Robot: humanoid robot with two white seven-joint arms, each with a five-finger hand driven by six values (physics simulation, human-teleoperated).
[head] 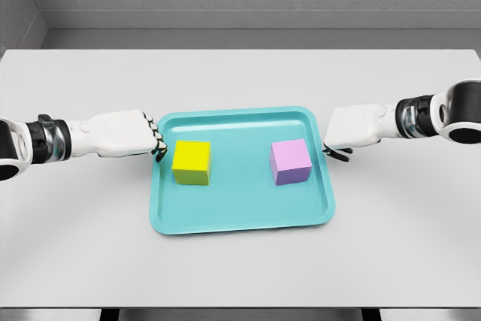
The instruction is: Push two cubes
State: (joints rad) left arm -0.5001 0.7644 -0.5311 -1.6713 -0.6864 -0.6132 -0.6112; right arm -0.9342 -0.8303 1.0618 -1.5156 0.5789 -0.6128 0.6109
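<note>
Nearest the camera lies the front rim of a teal tray point(240, 225), resting on a pale grey surface point(240, 276). At far left, the left hand point(124, 134) reaches in just outside the tray's left rim, its fingers point(156, 140) curled together, their dark tips at or over that rim; whether they touch it I cannot tell. Just right of those fingers, inside the tray, sits the yellow cube point(192, 162), close but apart from them. Further right, well apart from it, stands the purple cube point(290, 162), also inside the tray. Beyond the tray's right rim hangs the right hand point(359, 128), fingers point(337, 152) curled downward and holding nothing, near that rim, with the purple cube just to their left across it.
</note>
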